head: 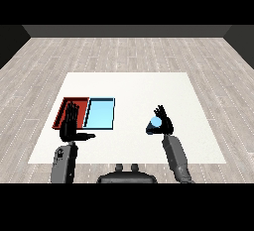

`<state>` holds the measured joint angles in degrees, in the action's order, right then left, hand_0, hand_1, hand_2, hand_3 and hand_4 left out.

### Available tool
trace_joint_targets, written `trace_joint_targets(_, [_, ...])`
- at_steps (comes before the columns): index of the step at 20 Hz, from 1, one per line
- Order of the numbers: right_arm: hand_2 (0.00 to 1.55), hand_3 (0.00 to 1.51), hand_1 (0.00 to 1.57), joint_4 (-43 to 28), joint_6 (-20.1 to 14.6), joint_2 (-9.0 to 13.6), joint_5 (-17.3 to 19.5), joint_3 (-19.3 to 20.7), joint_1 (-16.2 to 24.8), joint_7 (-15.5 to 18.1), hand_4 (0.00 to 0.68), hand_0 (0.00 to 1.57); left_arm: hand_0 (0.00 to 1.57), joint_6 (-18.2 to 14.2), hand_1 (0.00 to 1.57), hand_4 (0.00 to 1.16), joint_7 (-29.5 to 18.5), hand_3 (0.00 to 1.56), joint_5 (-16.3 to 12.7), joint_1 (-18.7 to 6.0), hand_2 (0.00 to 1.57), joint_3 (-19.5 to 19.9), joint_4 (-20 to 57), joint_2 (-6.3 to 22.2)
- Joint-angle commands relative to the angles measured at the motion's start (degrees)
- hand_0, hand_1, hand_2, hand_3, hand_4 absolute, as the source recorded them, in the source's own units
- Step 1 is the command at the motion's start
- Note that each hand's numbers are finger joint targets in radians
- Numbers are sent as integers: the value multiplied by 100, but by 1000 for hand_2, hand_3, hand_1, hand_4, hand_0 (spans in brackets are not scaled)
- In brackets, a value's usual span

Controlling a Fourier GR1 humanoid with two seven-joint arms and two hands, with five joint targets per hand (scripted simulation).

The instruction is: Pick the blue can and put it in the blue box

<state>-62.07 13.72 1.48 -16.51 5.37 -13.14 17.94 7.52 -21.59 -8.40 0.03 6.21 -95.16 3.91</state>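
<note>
Two hands show: my right hand (163,122) is at the blue can (155,123) right of the table's (149,84) middle; the blue tray (100,113) lies leftward, toward the left edge. My left hand (69,123), fingers straight, holds nothing.

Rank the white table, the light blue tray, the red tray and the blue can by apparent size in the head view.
1. White table, by far.
2. Light blue tray and red tray: unranked, since the left hand covers part of the red one.
3. Blue can, at the right hand.
</note>
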Motion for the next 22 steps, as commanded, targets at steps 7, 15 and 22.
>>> trace_joint_targets(7, [1299,1251,1089,365,-1501,-143,382,-215,-295,215,414,1089,0,153,0,0,22,0,-139,-9,0,142,76,144])
trace_joint_targets(15, [1483,1437,1505,-398,-2215,-99,970,-546,103,-343,620,1505,0,-403,0,0,278,0,215,-388,0,-141,117,-203])
trace_joint_targets(22, [1463,1406,1487,-782,-1996,259,901,-485,34,-468,645,1487,0,7,0,0,-153,0,281,-8,0,-147,353,-28])
